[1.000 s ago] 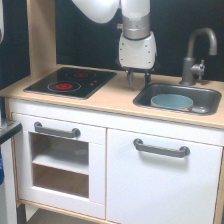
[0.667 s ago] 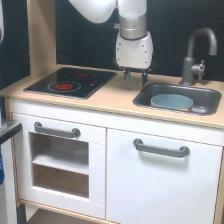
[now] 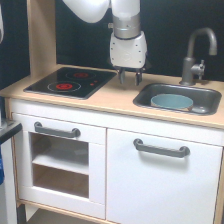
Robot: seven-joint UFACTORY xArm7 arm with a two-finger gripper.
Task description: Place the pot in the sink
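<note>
Pot sitting in the sink, gripper hanging empty over the counter.
The pot (image 3: 171,101) is lying inside the sink (image 3: 210,93), below the gripper (image 3: 130,78) toward the exterior view's right; the gripper's jaws are standing apart, grasping nothing, above the pale wooden counter (image 3: 115,97), a dark wall behind.

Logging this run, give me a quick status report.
Gripper open, empty, above counter between hob and sink. Teal-blue round pot sits inside dark grey metal sink. Nothing in the way.

Arm (image 3: 95,9): glossy white, rounded, thick
Band above claw: grey ring
Wrist housing (image 3: 128,50): white, boxy, rounded corners
Gripper (image 3: 129,78): two short dark fingers below housing
</note>
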